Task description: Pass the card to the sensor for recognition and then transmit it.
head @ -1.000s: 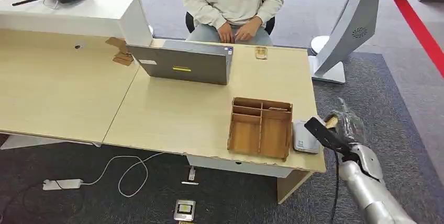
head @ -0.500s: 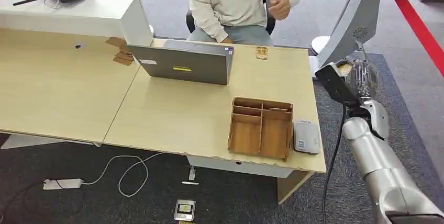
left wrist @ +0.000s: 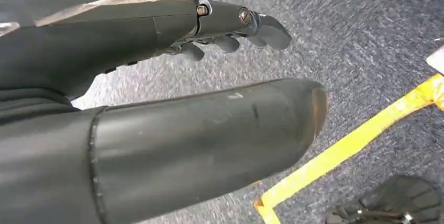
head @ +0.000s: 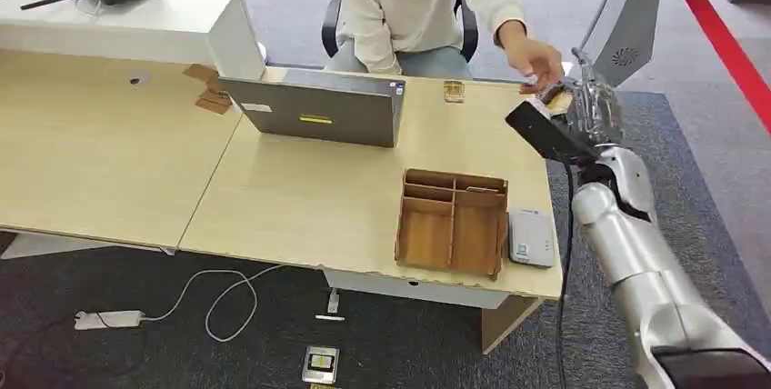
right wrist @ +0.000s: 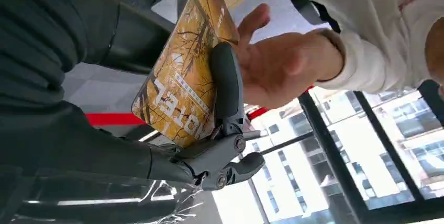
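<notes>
My right hand (head: 582, 107) is raised over the desk's far right corner and grips a yellow-brown card (right wrist: 183, 85) with white lettering, pinched between thumb and a dark finger (right wrist: 226, 85). The card (head: 556, 95) shows as a small tan patch at the hand in the head view. A seated person in a white sweatshirt reaches out a hand (head: 536, 64) right up to the card, palm (right wrist: 282, 67) open next to it. The white card sensor (head: 530, 237) lies flat at the desk's near right edge. My left hand (left wrist: 230, 25) hangs over grey carpet, holding nothing, fingers loosely extended.
A wooden divided tray (head: 452, 221) sits left of the sensor. An open grey laptop (head: 318, 109) stands mid-desk, a small wooden item (head: 454, 91) behind it. A white curved stand (head: 600, 53) rises beyond the desk's right end. Cables and a power strip (head: 109, 319) lie on the floor.
My right arm has swung from beside the sensor up and forward to the far right corner with the card. The person has stretched an arm out to meet it.
</notes>
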You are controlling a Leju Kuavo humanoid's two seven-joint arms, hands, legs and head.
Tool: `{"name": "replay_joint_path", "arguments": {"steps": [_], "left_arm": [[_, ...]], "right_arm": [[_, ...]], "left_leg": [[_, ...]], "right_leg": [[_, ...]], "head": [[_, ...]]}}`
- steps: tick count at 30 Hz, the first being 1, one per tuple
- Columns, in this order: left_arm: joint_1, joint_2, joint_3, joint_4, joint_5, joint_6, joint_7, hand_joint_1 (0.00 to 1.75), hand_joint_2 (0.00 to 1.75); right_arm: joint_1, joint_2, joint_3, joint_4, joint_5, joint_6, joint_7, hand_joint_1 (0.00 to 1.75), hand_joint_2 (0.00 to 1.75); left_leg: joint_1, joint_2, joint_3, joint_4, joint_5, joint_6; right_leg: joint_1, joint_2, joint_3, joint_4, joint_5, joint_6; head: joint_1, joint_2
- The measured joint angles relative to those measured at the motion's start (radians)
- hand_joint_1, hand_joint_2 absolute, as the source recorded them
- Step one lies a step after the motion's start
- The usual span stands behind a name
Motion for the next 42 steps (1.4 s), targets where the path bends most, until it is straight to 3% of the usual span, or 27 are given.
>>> {"name": "replay_joint_path", "arguments": {"steps": [10,20,21,22,23,33,42], "left_arm": [[-0.005,0.018,-0.047,0.0,-0.01,0.002,0.005,0.0,0.0],[-0.004,0.023,-0.069,0.0,-0.01,0.007,0.013,0.0,0.0],[-0.004,0.023,-0.07,0.0,-0.01,0.007,0.013,0.0,0.0],[-0.004,0.023,-0.071,0.0,-0.011,0.007,0.013,0.0,0.0],[-0.004,0.023,-0.071,0.0,-0.013,0.007,0.013,0.0,0.0],[-0.003,0.023,-0.078,0.0,0.006,0.007,0.018,0.0,0.0],[-0.001,0.023,-0.078,0.0,0.043,0.007,0.025,0.0,0.0]], "right_arm": [[-0.023,0.104,0.048,0.1,0.044,-0.015,-0.019,1.75,1.75],[-0.047,0.124,0.055,0.175,0.045,-0.026,-0.028,1.75,1.75],[-0.048,0.124,0.055,0.179,0.045,-0.027,-0.028,1.57,1.75],[-0.048,0.124,0.055,0.183,0.045,-0.028,-0.027,0.3,1.75],[-0.048,0.124,0.055,0.185,0.045,-0.029,-0.026,0.0,1.75],[-0.048,0.108,0.052,0.202,0.036,-0.072,-0.048,0.0,1.75],[-0.057,0.067,0.016,0.136,-0.027,-0.11,-0.054,0.0,1.75]], "left_leg": [[-0.001,0.0,0.0,0.0,0.0,0.0],[-0.001,0.0,0.0,0.0,0.0,0.0],[-0.001,0.0,0.0,0.0,0.0,0.0],[-0.001,0.0,0.0,0.001,0.0,0.0],[-0.001,0.0,0.0,0.0,0.0,0.0],[-0.001,0.0,0.0,0.0,0.0,0.0],[-0.001,0.0,0.0,0.001,0.0,0.0]], "right_leg": [[0.001,0.0,0.0,0.0,0.0,0.0],[0.001,-0.001,0.0,0.0,0.0,0.0],[0.001,-0.001,0.0,0.0,0.0,0.0],[0.001,-0.001,0.0,0.0,0.0,0.0],[0.001,-0.001,0.0,0.0,0.0,0.0],[0.001,0.0,0.0,0.0,0.0,0.0],[0.001,0.0,0.0,0.0,0.0,0.0]], "head": [[0.0,0.0],[0.0,0.0],[0.0,0.0],[0.0,0.0],[0.0,0.0],[0.0,0.0],[0.0,0.0]]}}
